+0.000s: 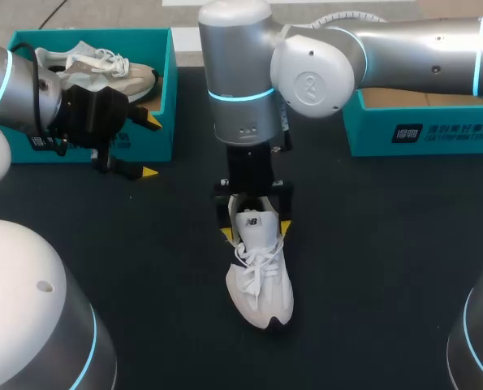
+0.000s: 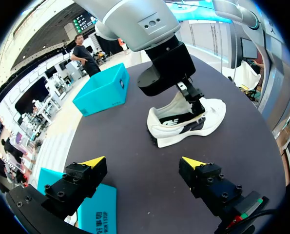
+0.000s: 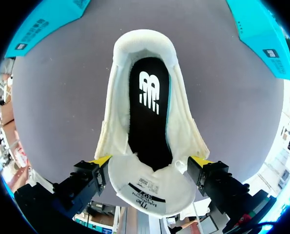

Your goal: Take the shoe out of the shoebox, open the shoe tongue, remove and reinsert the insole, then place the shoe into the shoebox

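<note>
Shoe (image 1: 260, 272) out on bench (image 1: 371, 268), 6 o'clock | tongue (image 3: 152, 187) open, insole (image 3: 147, 117) not yet pulled | right tool (image 1: 256, 231) spread astride tongue; left tool (image 1: 150, 147) spread, 10 o'clock | reinsertion, boxing remain

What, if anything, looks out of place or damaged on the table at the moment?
Nothing looks spilled or damaged. The one unusual sight is the tongue of the white shoe, pulled wide open at the right gripper with its labelled underside showing, baring the black insole. That fits the task.

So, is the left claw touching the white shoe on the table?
Apart: left wrist view shows bare table between left claw and white shoe.
</note>
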